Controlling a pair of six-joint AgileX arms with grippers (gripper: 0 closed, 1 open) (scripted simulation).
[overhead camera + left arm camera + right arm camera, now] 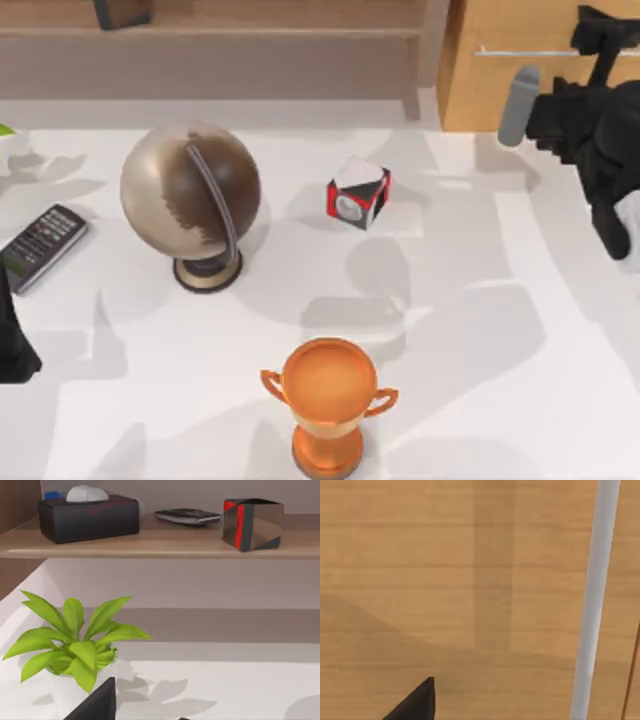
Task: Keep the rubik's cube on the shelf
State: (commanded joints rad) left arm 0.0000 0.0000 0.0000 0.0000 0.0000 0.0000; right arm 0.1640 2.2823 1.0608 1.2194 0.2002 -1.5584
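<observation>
The rubik's cube is out of view. The shelf is a long light-brown board along the back of the table, with a wooden upright post at its right end. In the left wrist view the shelf board carries a black tissue box, a remote and a shiny dark cube with a red stripe. My left arm sits at the table's left edge. My right arm is at the back right, close against the wooden drawer.
A red, black and white cube with a round dial lies mid-table. A globe stands to its left, an orange trophy at the front, a remote at the left. A potted plant stands below the shelf.
</observation>
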